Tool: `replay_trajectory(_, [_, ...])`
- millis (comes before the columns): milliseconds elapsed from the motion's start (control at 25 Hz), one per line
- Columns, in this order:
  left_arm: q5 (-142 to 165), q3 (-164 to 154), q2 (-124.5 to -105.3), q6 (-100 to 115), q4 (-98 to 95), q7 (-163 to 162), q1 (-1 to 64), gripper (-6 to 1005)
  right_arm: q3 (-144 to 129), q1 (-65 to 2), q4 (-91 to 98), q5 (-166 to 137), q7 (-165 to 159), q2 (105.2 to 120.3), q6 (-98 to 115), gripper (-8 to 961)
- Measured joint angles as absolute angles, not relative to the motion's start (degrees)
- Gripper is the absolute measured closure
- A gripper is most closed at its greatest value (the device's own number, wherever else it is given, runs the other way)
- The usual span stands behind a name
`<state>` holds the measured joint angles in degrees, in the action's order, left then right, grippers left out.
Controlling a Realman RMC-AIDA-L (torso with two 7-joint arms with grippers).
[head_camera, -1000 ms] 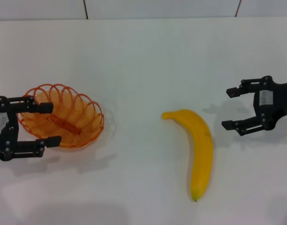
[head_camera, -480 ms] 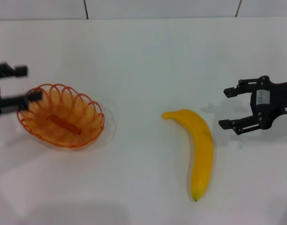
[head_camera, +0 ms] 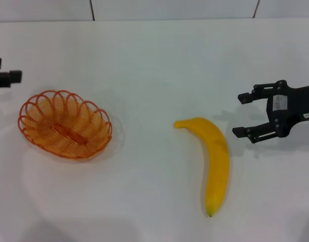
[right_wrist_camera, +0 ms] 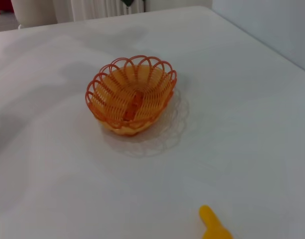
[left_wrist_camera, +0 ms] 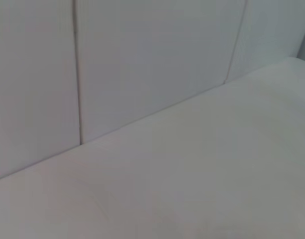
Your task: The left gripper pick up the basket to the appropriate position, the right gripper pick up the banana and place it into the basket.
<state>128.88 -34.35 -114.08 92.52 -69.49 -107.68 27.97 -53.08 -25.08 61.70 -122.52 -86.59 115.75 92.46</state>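
The left gripper [head_camera: 4, 75] has pulled back to the frame's left edge, its state unclear, leaving the basket [head_camera: 65, 124] on the desk [head_camera: 154, 60]; the open, empty right gripper [head_camera: 245, 115] edges toward the banana [head_camera: 215, 161].

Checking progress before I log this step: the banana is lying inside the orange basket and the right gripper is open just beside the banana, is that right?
Not quite. The banana is not in the basket; it lies on the white table, well apart from the empty basket. The head view shows this. The rest holds: the right gripper is open just beside the banana.
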Motion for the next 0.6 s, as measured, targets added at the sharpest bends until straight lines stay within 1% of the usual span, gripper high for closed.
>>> replay_trajectory(80, [130.3,-34.0,-112.93,92.1,-68.5,-109.4,29.0,258,-53.1,-25.2,61.7,-122.5,-86.6,115.75,92.5,73])
replay_trajectory(240, [132.0,-33.7,-111.68,91.1,-65.1,-110.5,30.2,261,-53.1,-25.6,61.1,-122.5,-86.6,115.75,92.5,73])
replay_trajectory(280, [132.0,-33.7,-111.68,91.1,-65.1,-110.5,30.2,262,-53.1,-25.6,61.1,-122.5,-86.6,115.75,92.5,73])
replay_trajectory(320, [133.6,-33.7,-111.24,89.2,-61.7,-110.2,30.9,263,-53.1,-25.7,60.8,-122.5,-86.6,115.75,92.5,73])
replay_trajectory(440, [135.2,-33.9,-111.18,87.2,-59.7,-110.0,31.8,265,-53.1,-25.8,60.5,-122.5,-86.7,115.70,92.5,73])
replay_trajectory(600, [140.3,-34.0,-111.16,84.9,-55.6,-110.1,34.5,268,-53.1,-25.8,60.5,-122.5,-86.7,115.69,92.5,73])
